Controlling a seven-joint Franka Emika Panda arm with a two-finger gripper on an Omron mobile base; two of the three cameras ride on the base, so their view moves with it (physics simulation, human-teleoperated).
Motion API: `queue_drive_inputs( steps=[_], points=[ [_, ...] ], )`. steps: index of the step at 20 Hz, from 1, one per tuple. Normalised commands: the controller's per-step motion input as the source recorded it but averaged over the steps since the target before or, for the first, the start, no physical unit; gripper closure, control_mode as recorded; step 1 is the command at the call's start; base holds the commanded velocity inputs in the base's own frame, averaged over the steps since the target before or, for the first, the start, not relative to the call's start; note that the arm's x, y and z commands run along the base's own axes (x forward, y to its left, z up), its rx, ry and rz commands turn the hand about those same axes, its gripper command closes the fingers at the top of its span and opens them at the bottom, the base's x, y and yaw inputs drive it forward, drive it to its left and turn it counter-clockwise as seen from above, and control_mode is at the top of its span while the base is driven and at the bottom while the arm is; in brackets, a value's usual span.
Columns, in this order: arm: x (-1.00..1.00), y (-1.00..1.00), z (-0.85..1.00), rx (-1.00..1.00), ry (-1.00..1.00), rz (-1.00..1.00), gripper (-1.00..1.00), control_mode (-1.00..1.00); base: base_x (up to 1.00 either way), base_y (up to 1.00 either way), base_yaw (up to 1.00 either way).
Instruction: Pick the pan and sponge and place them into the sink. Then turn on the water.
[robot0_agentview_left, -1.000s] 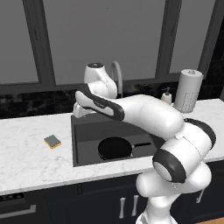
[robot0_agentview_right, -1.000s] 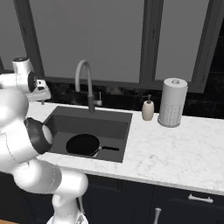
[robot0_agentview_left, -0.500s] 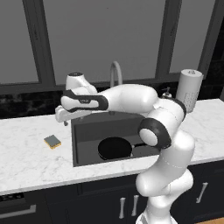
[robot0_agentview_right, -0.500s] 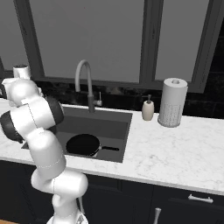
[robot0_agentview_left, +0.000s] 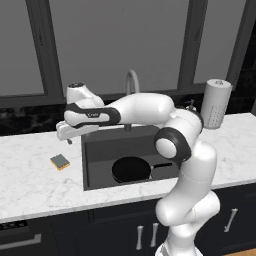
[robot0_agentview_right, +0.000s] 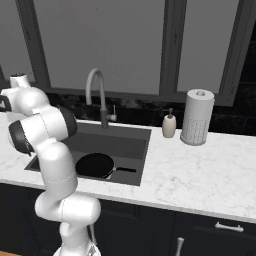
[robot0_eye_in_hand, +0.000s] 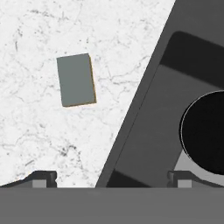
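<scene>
the sponge (robot0_eye_in_hand: 76, 80) is the current target. the jaws stand fully apart and empty; the gripper (robot0_eye_in_hand: 111, 178) hangs above the counter (robot0_eye_in_hand: 39, 131) at the sink's left rim, with the sponge ahead of the fingertips (robot0_eye_in_hand: 43, 177) and clear of them. over the last second the arm has swung left from above the sink (robot0_agentview_left: 100, 145) toward the sponge (robot0_agentview_left: 60, 161), which lies flat on the marble, near the basin's left edge but not touching it. the pan (robot0_agentview_left: 131, 169) already rests on the sink floor, handle pointing right, so that step reads as done. the sponge remains to be picked up. no stream runs from the faucet (robot0_agentview_right: 96, 95); water is off.
</scene>
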Motion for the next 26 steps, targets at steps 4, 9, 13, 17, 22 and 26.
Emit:
queue_drive_inputs(
  steps=[4,9,13,17,22,26],
  points=[
    [0.07,0.10,-0.28,0.00,-0.06,0.00,-1.00,-1.00,0.00,0.00,0.00],
    [0.04,0.18,-0.26,0.00,-0.04,0.00,-1.00,-1.00,0.00,0.00,0.00],
    [0.08,0.27,-0.29,0.00,0.00,0.00,-1.00,-1.00,0.00,0.00,0.00],
    [0.03,0.32,-0.27,0.00,0.00,0.00,-1.00,-1.00,0.00,0.00,0.00],
    [0.01,0.30,-0.27,0.00,0.00,0.00,-1.00,-1.00,0.00,0.00,0.00],
    [0.03,0.21,-0.16,0.00,0.00,0.00,-1.00,-1.00,0.00,0.00,0.00]
  ],
)
